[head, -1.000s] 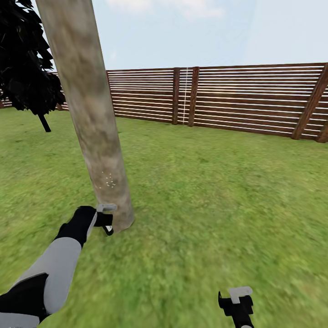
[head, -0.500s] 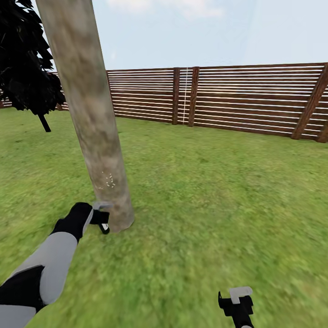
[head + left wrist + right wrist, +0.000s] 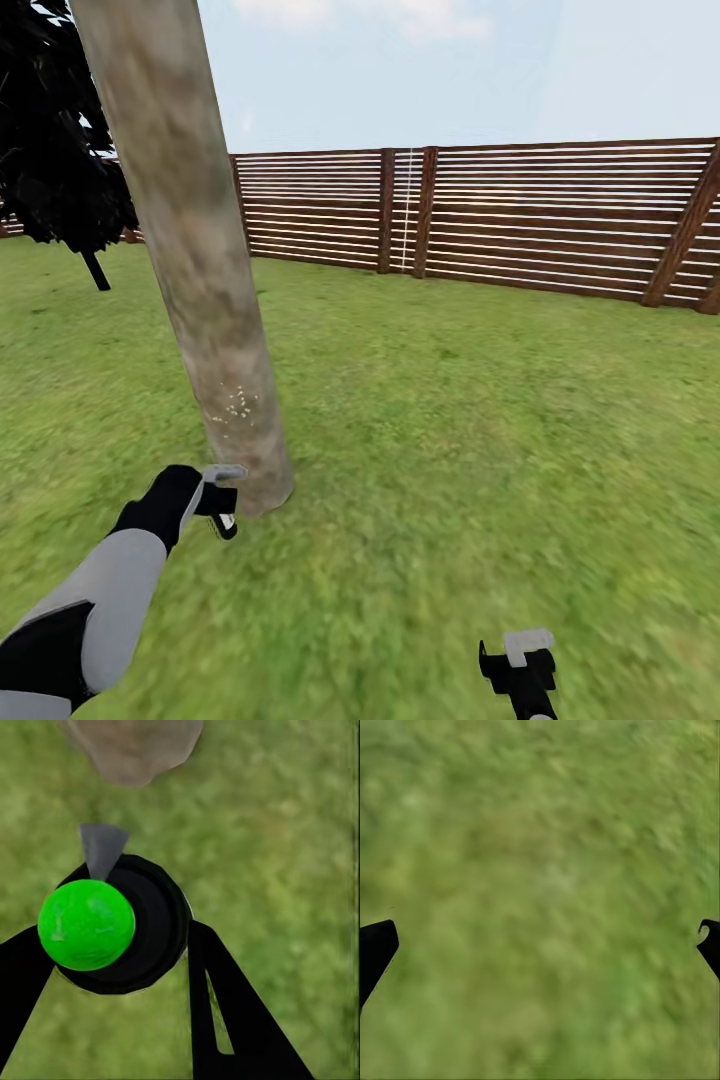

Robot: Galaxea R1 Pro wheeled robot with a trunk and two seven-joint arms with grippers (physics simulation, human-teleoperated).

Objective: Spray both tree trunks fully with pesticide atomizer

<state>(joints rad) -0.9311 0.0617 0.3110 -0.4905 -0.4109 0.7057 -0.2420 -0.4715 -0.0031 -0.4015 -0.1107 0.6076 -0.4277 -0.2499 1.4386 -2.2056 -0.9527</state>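
The pesticide atomizer, a black round body with a bright green cap and a grey nozzle, sits between my left gripper's black fingers. The gripper is shut on it. In the head view the left gripper holds the atomizer low, just left of the base of a thick mottled grey-brown tree trunk. A patch of white specks marks the trunk above the gripper. Over grass at the lower right, my right gripper is open, its fingertips spread wide apart.
A near-black, thin-trunked tree stands at the far left. A brown slat fence closes off the back of the green lawn. Open grass lies to the right of the trunk.
My left gripper with the atomizer has dropped slightly and drawn back a little to the left of the trunk's base. The right arm has stayed put.
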